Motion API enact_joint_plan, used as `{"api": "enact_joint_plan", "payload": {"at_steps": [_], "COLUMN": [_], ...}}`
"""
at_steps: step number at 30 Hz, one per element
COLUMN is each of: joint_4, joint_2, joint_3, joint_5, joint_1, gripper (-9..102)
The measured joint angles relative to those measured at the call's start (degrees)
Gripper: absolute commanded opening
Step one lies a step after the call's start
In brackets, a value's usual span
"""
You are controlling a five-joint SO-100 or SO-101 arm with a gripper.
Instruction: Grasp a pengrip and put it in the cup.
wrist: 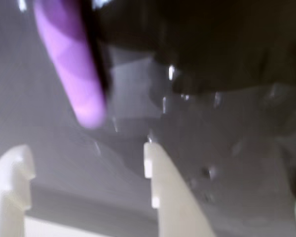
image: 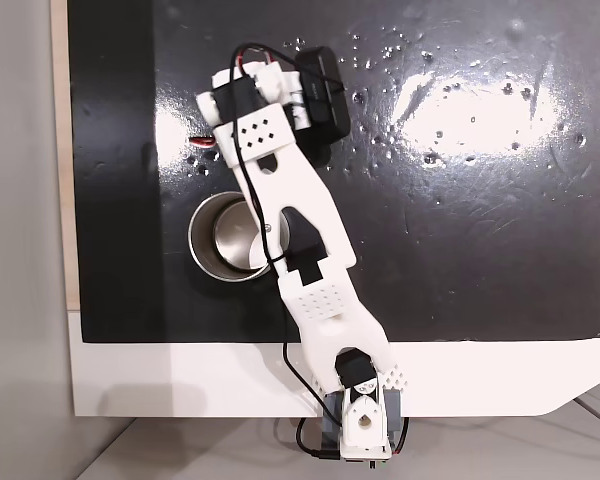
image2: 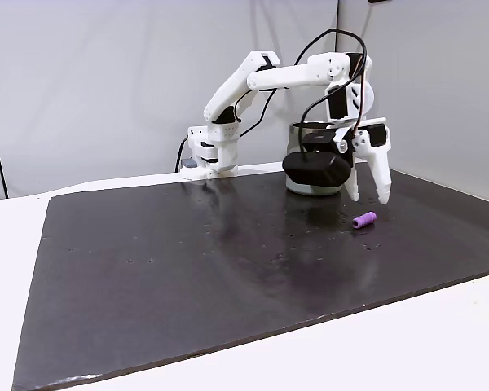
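My end effector [image2: 370,198] hangs released, tips pointing down at the dark desk [image2: 187,261]. The pengrip [image2: 363,220] lies on the desk just below and ahead of the tips (long axis roughly crosswise to my fingers); the cup [image: 226,238] waits behind.

In a fixed view, the pengrip [image2: 364,220] is lying on the desk [image2: 187,261] at right of centre, just below the pincer [image2: 368,198], apart from it. The cup [image2: 310,159] is standing behind the pincer. In the wrist view, the pengrip [wrist: 71,64] is sitting at upper left, above the fingertips [wrist: 150,158].
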Motion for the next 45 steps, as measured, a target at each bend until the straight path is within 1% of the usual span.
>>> {"api": "enact_joint_plan", "payload": {"at_steps": [3, 20, 22, 31, 35, 45], "joint_4": [0.00, 0.00, 0.00, 0.00, 0.00, -0.18], "joint_2": [-0.88, -6.68, -6.77, -7.03, -7.03, -6.68], "joint_3": [0.00, -2.46, -2.72, -2.81, -2.81, -2.29], "joint_5": [0.35, 0.00, -0.35, -1.32, -1.32, -1.32], "joint_1": [2.11, 1.67, 1.67, 1.58, 1.58, 1.58], "gripper": [22, 21, 20, 8, 0, 0]}}
